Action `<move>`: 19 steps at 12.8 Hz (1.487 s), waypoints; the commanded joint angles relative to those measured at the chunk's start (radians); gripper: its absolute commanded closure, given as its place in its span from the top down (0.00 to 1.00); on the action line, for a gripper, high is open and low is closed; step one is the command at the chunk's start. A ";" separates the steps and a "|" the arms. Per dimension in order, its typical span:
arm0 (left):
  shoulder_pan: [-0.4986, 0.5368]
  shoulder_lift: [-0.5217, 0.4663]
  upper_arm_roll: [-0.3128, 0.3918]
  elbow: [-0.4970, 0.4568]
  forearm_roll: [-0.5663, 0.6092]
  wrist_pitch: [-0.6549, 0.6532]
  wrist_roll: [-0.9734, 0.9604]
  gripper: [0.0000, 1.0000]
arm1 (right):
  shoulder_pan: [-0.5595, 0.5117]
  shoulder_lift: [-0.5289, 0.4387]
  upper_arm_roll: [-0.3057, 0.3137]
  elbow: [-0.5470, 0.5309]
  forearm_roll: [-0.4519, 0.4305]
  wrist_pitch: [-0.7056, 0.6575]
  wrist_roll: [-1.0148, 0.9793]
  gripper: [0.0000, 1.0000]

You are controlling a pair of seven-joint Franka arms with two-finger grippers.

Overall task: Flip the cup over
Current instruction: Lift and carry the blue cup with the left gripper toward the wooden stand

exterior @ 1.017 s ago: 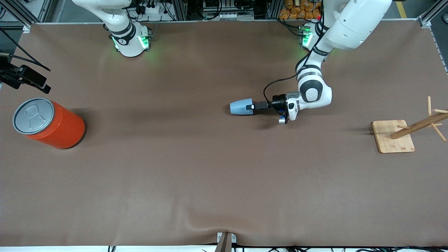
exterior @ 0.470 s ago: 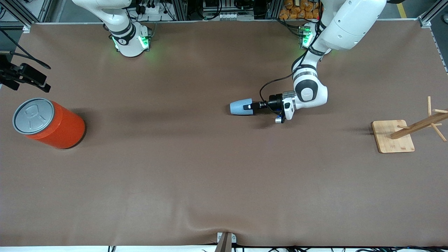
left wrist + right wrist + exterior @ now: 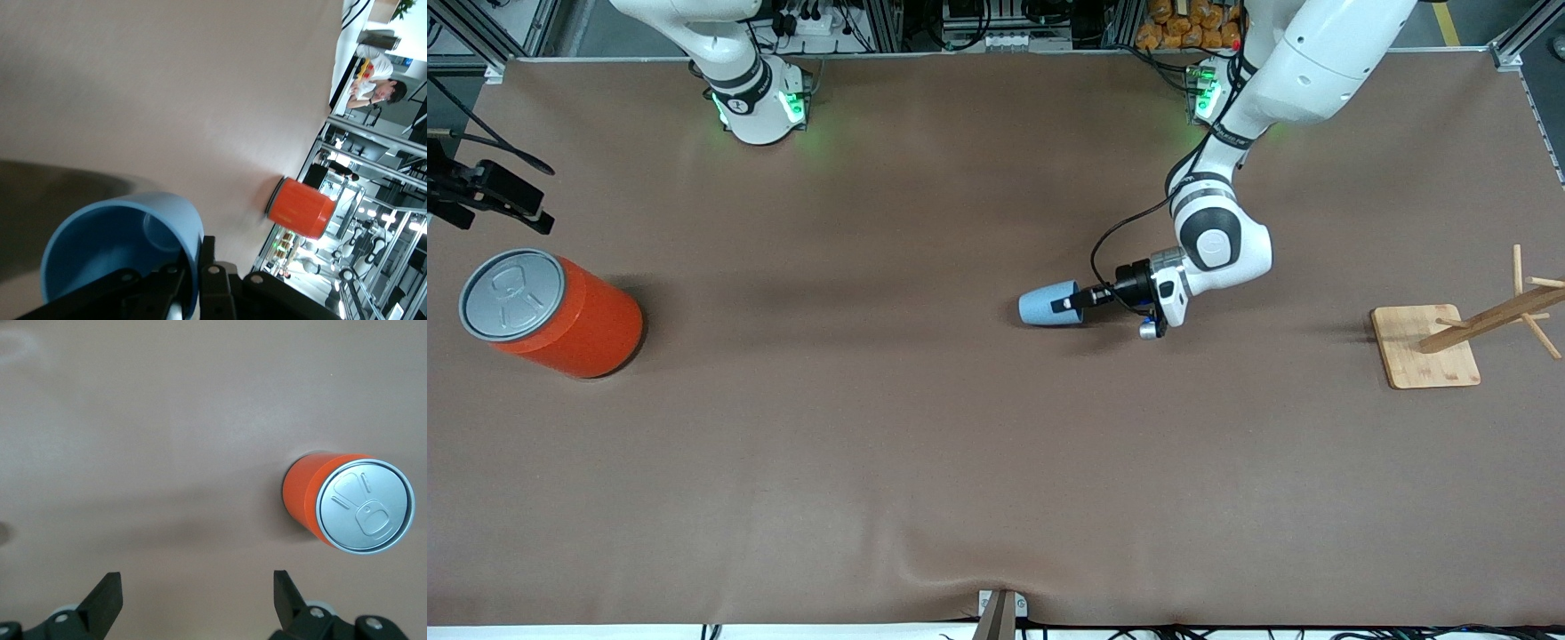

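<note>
The light-blue cup (image 3: 1045, 307) is near the table's middle, tipped on its side with its mouth turned toward my left gripper (image 3: 1069, 304). That gripper is shut on the cup's rim. In the left wrist view the cup (image 3: 120, 247) shows its hollow inside. There my left gripper (image 3: 200, 270) pinches the wall, one finger inside and one outside. My right gripper (image 3: 197, 583) waits open with nothing between its fingers, over the table beside the orange can (image 3: 333, 500).
The large orange can (image 3: 551, 311) with a grey pull-tab lid stands at the right arm's end of the table. A wooden peg rack (image 3: 1427, 347) on a square base sits at the left arm's end. Brown cloth covers the table (image 3: 925, 444).
My left gripper has shut on the cup's rim. It has then drawn the cup a little nearer the front camera. The right arm has barely moved.
</note>
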 commanded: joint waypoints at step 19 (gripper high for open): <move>0.266 -0.138 0.052 0.180 1.933 0.035 -1.037 0.00 | -0.017 0.009 0.004 0.020 0.005 -0.024 -0.015 1.00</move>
